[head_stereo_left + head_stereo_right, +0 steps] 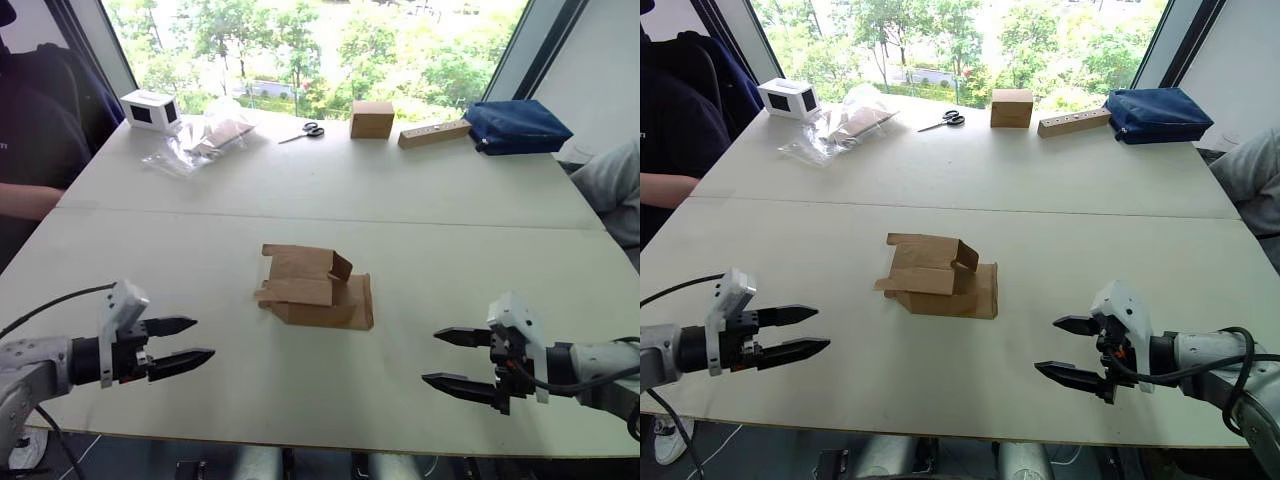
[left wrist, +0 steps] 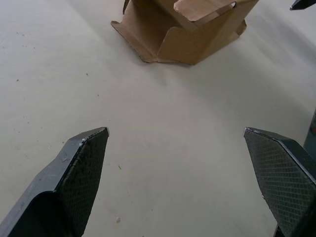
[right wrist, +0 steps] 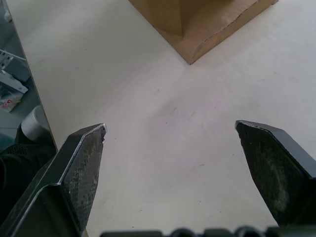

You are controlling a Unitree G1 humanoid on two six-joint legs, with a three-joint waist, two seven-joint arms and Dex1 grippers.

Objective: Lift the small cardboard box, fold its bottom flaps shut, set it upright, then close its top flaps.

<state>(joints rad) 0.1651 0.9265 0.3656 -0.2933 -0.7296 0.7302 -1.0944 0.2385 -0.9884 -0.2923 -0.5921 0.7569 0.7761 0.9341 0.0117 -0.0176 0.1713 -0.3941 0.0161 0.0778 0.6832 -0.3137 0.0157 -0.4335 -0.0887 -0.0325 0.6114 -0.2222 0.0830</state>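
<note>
Cardboard box untouched; left gripper, right gripper agape, empty.

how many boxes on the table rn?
3: the small cardboard box at mid-table, flaps open, between the two grippers; a closed brown cube box at the far edge beside the scissors; a white box at the far left corner.

A wide, pale counter carries everything, with a seam running across it between its far and near halves. On the near half, the small cardboard box lies on its side near the middle, flaps splayed. Along the far edge sit a white box with a dark window, a crumpled clear plastic bag, scissors, a neat brown cube box, a wooden block and a dark blue pouch.
</note>
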